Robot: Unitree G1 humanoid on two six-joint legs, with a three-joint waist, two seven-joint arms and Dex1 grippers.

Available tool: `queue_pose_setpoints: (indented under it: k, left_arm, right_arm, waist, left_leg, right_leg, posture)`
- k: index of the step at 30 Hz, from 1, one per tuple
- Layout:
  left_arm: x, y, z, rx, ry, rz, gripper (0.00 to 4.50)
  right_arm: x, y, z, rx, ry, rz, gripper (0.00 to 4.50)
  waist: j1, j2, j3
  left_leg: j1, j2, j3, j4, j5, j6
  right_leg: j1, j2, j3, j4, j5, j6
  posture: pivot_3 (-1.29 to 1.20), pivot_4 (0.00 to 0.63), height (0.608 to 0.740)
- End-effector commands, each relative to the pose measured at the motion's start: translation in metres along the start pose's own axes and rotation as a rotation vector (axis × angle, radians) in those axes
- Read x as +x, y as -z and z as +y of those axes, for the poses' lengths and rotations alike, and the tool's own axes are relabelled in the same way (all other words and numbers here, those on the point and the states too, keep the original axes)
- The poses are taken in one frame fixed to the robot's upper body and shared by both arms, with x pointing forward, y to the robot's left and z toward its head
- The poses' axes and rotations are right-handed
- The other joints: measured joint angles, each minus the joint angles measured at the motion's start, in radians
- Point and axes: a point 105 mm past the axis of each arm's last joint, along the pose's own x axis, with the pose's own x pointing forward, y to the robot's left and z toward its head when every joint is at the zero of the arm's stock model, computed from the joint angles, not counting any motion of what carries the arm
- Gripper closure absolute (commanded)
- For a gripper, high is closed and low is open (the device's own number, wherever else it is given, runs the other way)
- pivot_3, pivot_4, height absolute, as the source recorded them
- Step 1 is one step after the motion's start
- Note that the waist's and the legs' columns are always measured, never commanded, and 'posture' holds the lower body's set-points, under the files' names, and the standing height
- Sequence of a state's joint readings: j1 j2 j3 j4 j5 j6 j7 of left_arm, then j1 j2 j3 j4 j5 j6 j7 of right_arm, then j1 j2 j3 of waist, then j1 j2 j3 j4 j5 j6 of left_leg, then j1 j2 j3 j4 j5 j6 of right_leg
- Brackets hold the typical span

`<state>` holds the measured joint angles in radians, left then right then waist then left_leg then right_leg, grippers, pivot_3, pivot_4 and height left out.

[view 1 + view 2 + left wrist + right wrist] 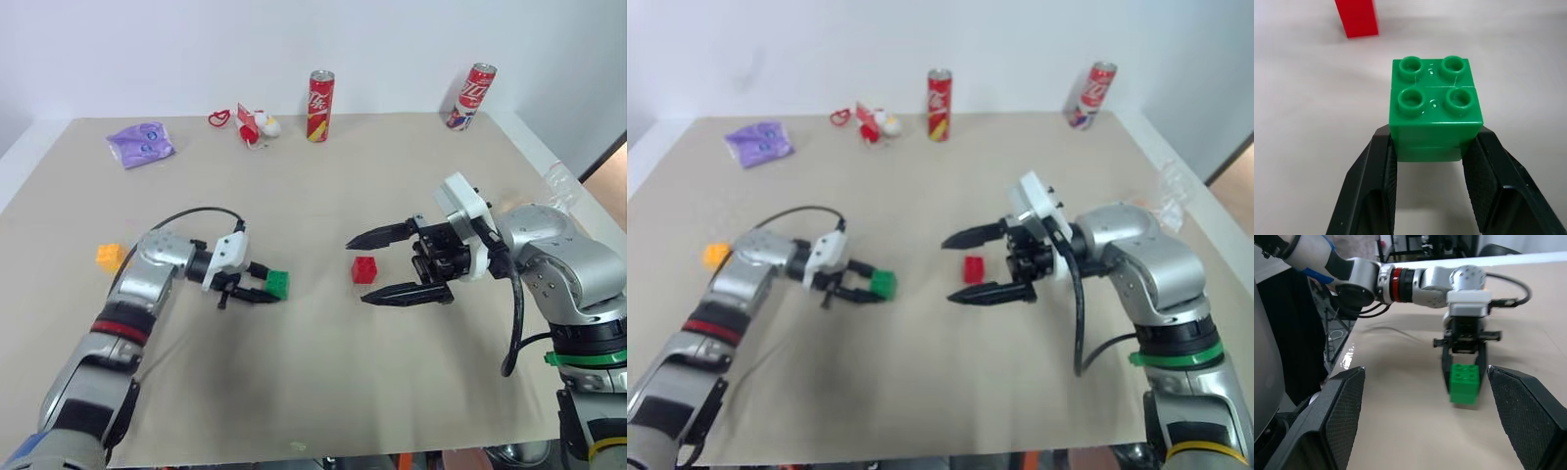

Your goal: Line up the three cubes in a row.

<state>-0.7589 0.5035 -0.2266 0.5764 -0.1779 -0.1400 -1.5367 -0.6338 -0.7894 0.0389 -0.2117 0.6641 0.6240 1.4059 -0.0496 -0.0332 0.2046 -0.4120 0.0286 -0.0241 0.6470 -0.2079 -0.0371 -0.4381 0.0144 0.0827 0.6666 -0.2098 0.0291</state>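
My left gripper (266, 284) is shut on the green cube (277, 284), holding it by its sides, studs up, low over the table left of centre. In the left wrist view the green cube (1435, 110) sits between the black fingers (1376, 181), with the red cube (1357, 18) beyond it. The red cube (364, 269) rests on the table at the centre. My right gripper (357, 270) is open wide and points left, its fingertips higher than the red cube without touching it. The yellow-orange cube (111, 257) lies at the far left, behind my left arm.
Two red soda cans (320, 106) (472, 96) stand near the table's far edge. A purple bag (142, 144) and a red-and-white packet (253, 124) lie at the back left. Crumpled clear plastic (561, 181) sits at the right edge.
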Motion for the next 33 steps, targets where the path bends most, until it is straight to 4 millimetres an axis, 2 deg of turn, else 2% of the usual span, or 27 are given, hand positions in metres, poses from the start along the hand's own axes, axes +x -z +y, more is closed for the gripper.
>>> queue_pose_setpoints:
  k: [1, 7, 9, 12, 18, 27, 33]
  left_arm:
    - [0.001, -0.004, 0.013, 0.028, -0.004, 0.013, 3.18]
    - [0.008, -0.007, 0.026, 0.03, -0.007, 0.018, 3.18]
    - [0.011, -0.007, 0.028, 0.027, -0.004, 0.017, 3.18]
    - [0.017, -0.01, 0.032, 0.022, -0.005, 0.005, 3.18]
    - [0.026, -0.011, 0.034, 0.024, 0.014, 0.017, 3.18]
    - [0.036, -0.017, 0.052, 0.041, -0.054, 0.049, 3.18]
    - [0.038, -0.016, 0.052, 0.046, -0.05, 0.059, 3.18]
  right_arm:
    - [-0.013, 0.002, 0.002, -0.054, 0.057, 0.049, 0.37]
    - [-0.053, 0.032, -0.016, -0.003, 0.214, 0.16, 0.37]
    - [-0.067, 0.039, -0.022, 0.005, 0.26, 0.186, 0.37]
    - [-0.075, 0.041, -0.027, 0.007, 0.288, 0.195, 0.37]
    - [-0.075, 0.04, -0.032, -0.003, 0.294, 0.19, 0.37]
    - [-0.067, 0.036, -0.034, -0.013, 0.287, 0.173, 0.37]
    - [-0.065, 0.036, -0.034, -0.014, 0.286, 0.17, 0.37]
  waist:
    - [0.001, 0.0, 0.0]
    - [0.001, 0.0, 0.0]
    - [0.001, 0.0, 0.0]
    - [0.001, 0.0, 0.0]
    - [0.0, 0.0, 0.0]
    - [0.001, 0.0, 0.0]
    - [0.001, 0.0, 0.0]
  left_leg:
    - [0.0, 0.0, 0.0, 0.0, 0.0, 0.0]
    - [-0.001, 0.0, 0.0, 0.001, 0.0, 0.0]
    - [-0.001, 0.0, 0.0, 0.002, 0.0, 0.0]
    - [-0.002, -0.001, 0.0, 0.003, 0.0, 0.0]
    - [-0.002, 0.0, 0.0, 0.003, 0.0, 0.0]
    - [-0.004, -0.001, 0.0, 0.006, 0.0, 0.0]
    - [-0.004, -0.001, 0.0, 0.006, 0.0, 0.0]
  right_leg:
    - [0.0, 0.0, 0.0, 0.0, 0.0, 0.0]
    - [0.0, 0.0, 0.001, 0.0, 0.001, 0.001]
    - [0.0, 0.0, 0.001, 0.0, 0.001, 0.001]
    - [0.0, 0.0, 0.001, 0.0, 0.001, 0.002]
    - [0.0, 0.0, 0.001, 0.0, 0.001, 0.002]
    - [-0.001, 0.0, 0.002, 0.0, 0.002, 0.004]
    - [-0.001, 0.0, 0.001, 0.0, 0.002, 0.004]
  posture:
    - [0.0, 0.15, 0.74]
    - [0.0, 0.15, 0.74]
    - [0.0, 0.15, 0.74]
    - [0.0, 0.15, 0.74]
    - [0.0, 0.15, 0.74]
    - [0.0, 0.15, 0.74]
    - [0.0, 0.15, 0.74]
